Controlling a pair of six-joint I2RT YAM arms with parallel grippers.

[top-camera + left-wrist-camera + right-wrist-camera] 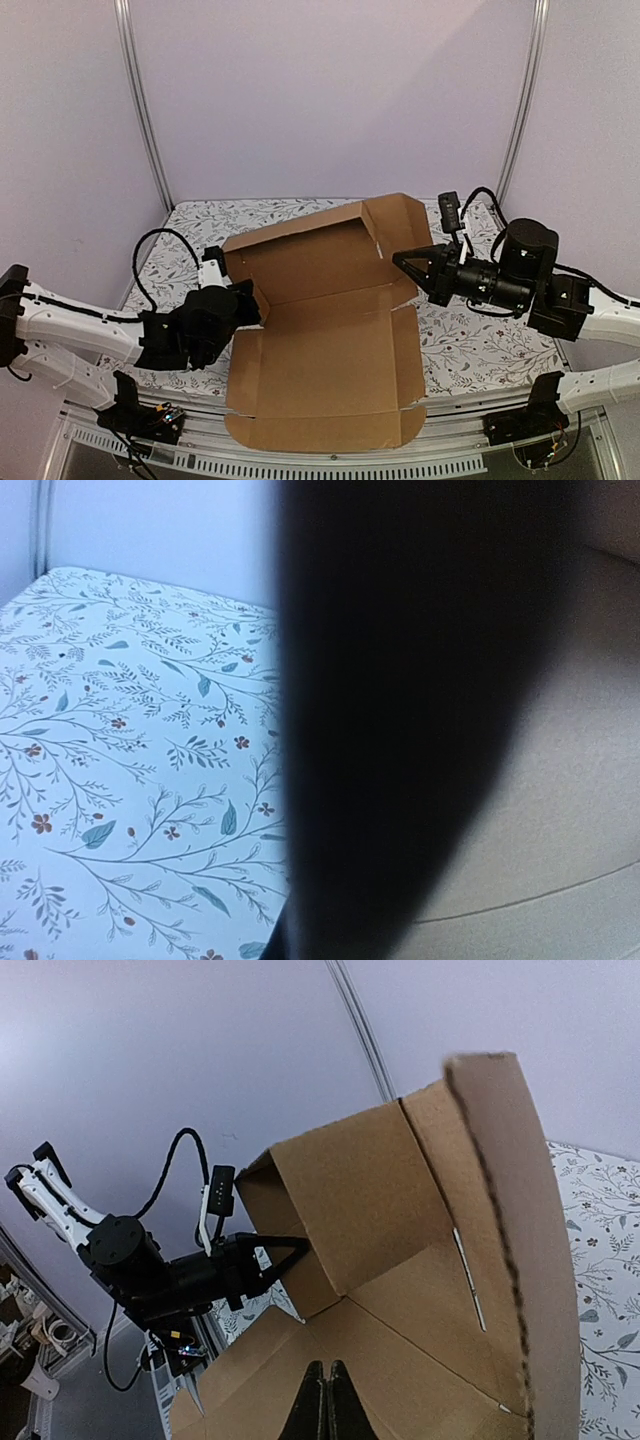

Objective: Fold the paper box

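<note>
1. Pale lilac walls close the scene on three sides, with metal rails running up the two far corners. The worktop is covered by a white cloth printed with leaves and small flowers.
2. In the top view the paper box sits in the middle of the frame, between the two arms. It is plain brown cardboard and only partly folded.
3. Its large bottom panel lies flat. The near flap reaches past the worktop's front edge at the bottom of the frame.
4. The rear panel stands tilted up at upper centre, and a side flap rises at the upper right of the box.
5. The left arm comes in from the lower left. The left jaws are closed, with their tips at a small flap on the box's left edge. I cannot tell whether cardboard is pinched between them.
6. In the left wrist view a dark blurred shape fills the middle, with cloth to its left and cardboard to its right.
7. The right arm comes in from the right. The right jaws are closed to a point at the box's right edge, just below the raised side flap.
8. In the right wrist view two black fingers are pressed together at bottom centre, above the bottom panel. Raised cardboard fills the centre and right, and the left arm shows at middle left.
</note>
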